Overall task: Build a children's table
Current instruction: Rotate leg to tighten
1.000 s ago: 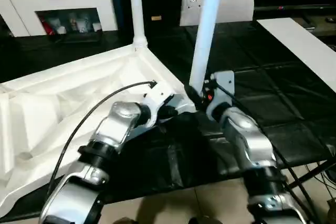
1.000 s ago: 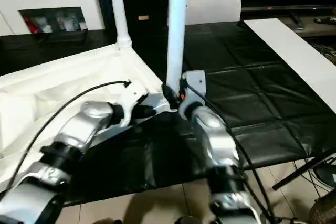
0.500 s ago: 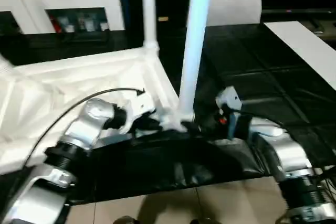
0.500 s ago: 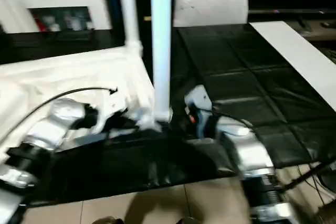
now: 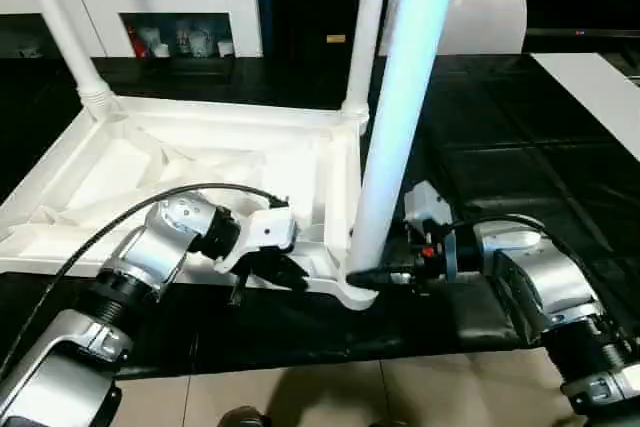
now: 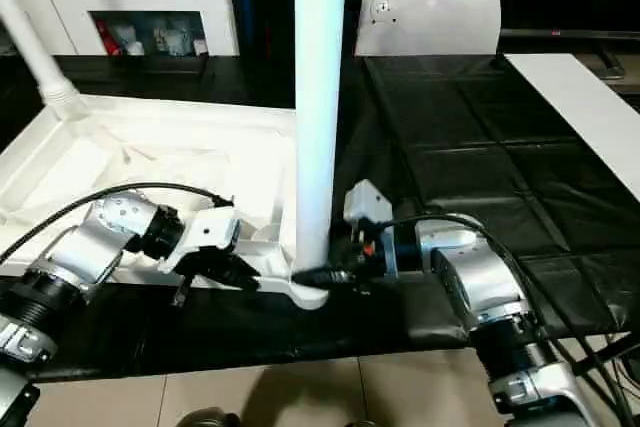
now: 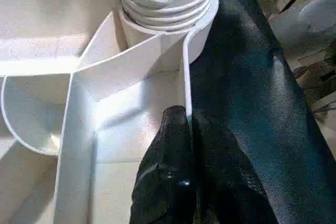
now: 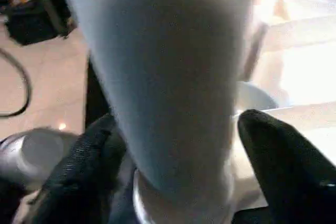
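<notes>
One upturned white tabletop (image 5: pixel 200 162) lies on the black mat (image 5: pixel 520 177). Three white legs stand in its corners: (image 5: pixel 400 117), (image 5: pixel 365 32) and (image 5: pixel 60 32). Two grippers: left (image 5: pixel 290 277), right (image 5: pixel 375 275).

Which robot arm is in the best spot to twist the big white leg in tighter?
Right. Its right gripper has its jaws around the base of the long white tubular leg at the near corner socket. The left gripper is pinched shut on the white plastic tabletop rim, steadying it.
</notes>
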